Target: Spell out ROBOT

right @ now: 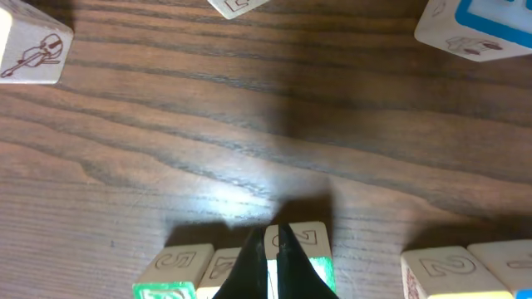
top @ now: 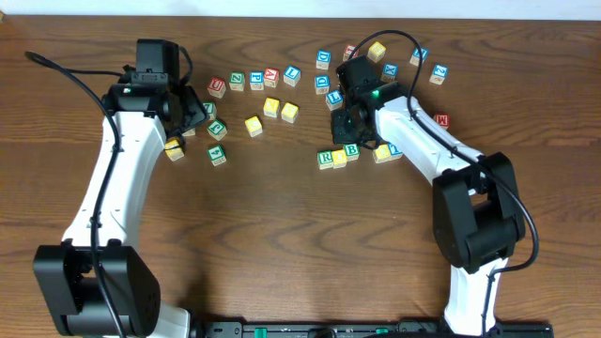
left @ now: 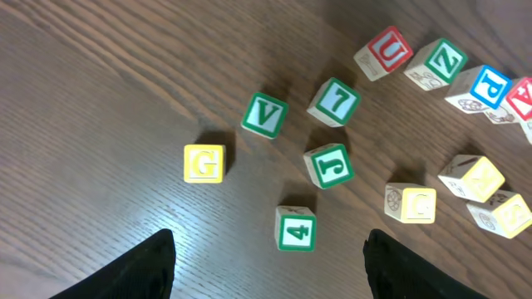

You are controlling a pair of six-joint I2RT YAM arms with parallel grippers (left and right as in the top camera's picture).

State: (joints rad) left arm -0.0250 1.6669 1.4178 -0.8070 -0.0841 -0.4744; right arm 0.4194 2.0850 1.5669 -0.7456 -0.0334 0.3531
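Observation:
A short row stands right of centre: a green R cube (top: 326, 159), a yellow cube (top: 339, 157) and a green B cube (top: 352, 150). After a small gap come another yellow cube (top: 382, 153) and a blue-faced cube (top: 395, 148) whose letter I cannot read. My right gripper (top: 354, 130) is shut and holds nothing. In the right wrist view its tips (right: 273, 231) sit over the far left corner of the B cube (right: 309, 249). My left gripper (top: 192, 115) hangs open above the left cluster, with a green 4 cube (left: 296, 229) just ahead of it (left: 270, 242).
Loose cubes lie round the left gripper: yellow G (left: 204, 163), green V (left: 264, 115), 7 (left: 335, 101), J (left: 328, 165). Red U (top: 217, 86) and several more stretch along the back. Three plain yellow cubes (top: 271, 107) sit mid-table.

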